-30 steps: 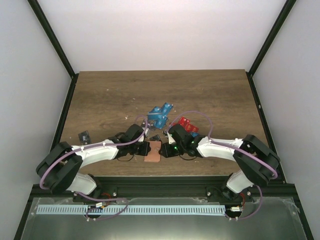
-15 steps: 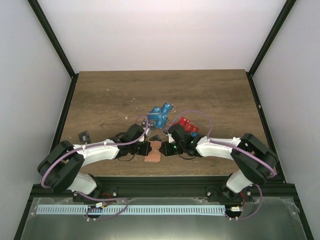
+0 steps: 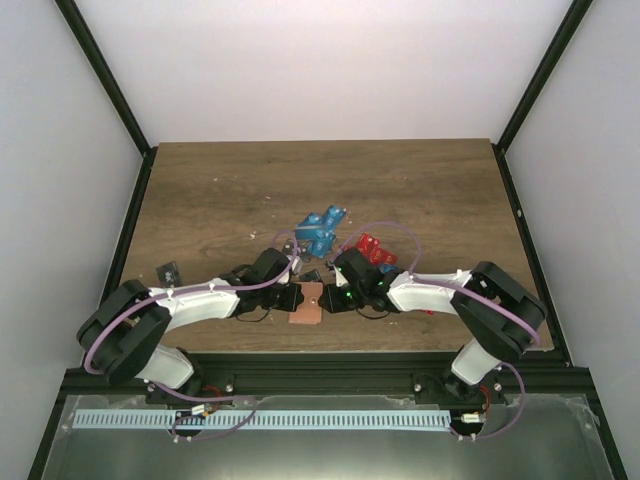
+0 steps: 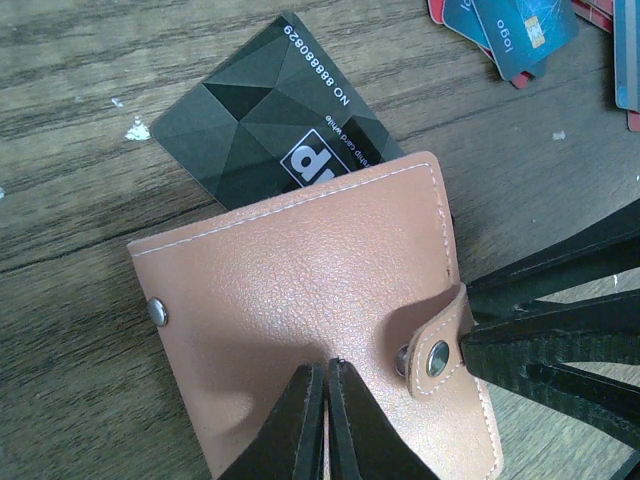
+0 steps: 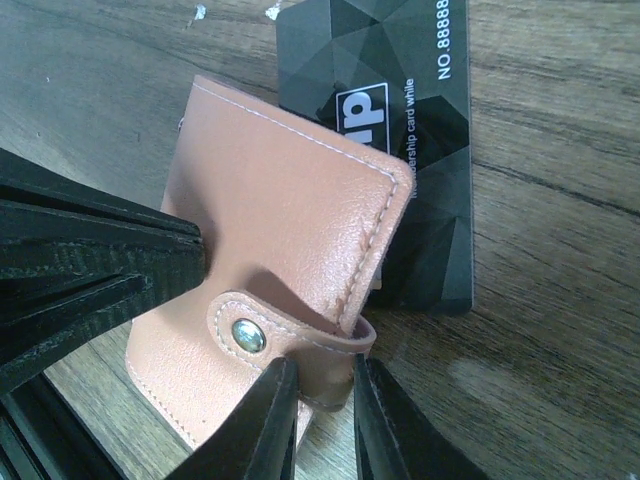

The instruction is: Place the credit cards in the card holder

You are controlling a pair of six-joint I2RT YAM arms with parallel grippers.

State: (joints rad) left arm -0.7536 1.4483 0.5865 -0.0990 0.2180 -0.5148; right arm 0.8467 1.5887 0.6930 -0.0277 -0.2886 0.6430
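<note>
The tan card holder [image 3: 305, 303] lies flat near the table's front edge, between my two grippers. In the left wrist view the holder [image 4: 300, 270] covers part of a black card [image 4: 255, 125]. My left gripper [image 4: 327, 372] is shut, its tips pressing on the holder's face. In the right wrist view my right gripper [image 5: 325, 368] is closed round the holder's snap strap [image 5: 300, 340] at the holder's [image 5: 270, 200] edge. The black card [image 5: 420, 120] sticks out behind it. Blue cards [image 3: 320, 228] and red cards [image 3: 372, 248] lie in piles just beyond.
One dark card [image 3: 168, 271] lies alone at the left, near the left arm's elbow. A few blue and red cards [image 4: 510, 30] show at the top right of the left wrist view. The table's front edge is right below the holder.
The right arm has edged slightly left toward the holder. The holder and the left gripper stay where they were.
</note>
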